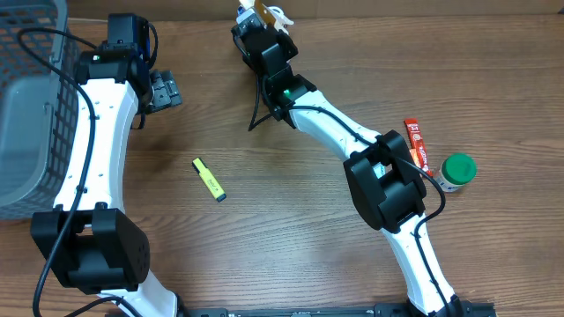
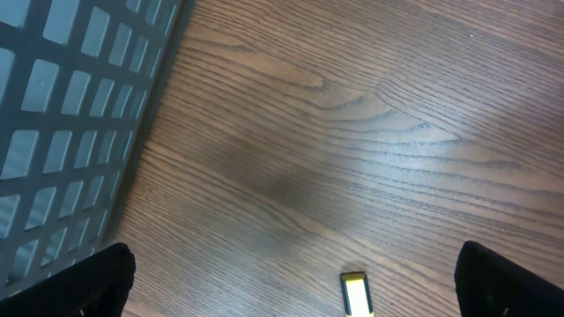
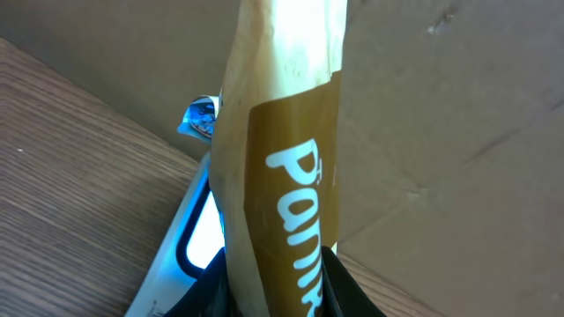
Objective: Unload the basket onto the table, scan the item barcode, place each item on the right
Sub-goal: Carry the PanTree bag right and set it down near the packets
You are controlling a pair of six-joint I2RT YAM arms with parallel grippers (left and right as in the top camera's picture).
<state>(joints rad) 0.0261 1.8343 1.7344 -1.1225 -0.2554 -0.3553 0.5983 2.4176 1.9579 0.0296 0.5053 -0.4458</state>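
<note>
Jaws: your right gripper [image 1: 257,22] is clamping the brown packet [image 3: 282,176] at the far edge, left gripper [image 1: 166,91] gaping idle | step: you're presenting it beside the scanner [image 3: 189,242] | next: likely carrying it away from the scanner to set it down.

basket [image 1: 35,53] left, pouch [image 3: 273,167] rear, jar [image 1: 458,170] right

The brown wooden tabletop [image 1: 291,229] has a darker streaked grain, and the grey plastic grid basket [image 1: 26,106] shows a pattern of square openings. The small yellow marker [image 1: 209,179] has a dark end, the flat red-orange sachet [image 1: 415,143] carries pale print, and the round white bottle [image 1: 456,172] has a green cap. The tan pouch [image 3: 278,176] bears a dark brown band with white lettering.
</note>
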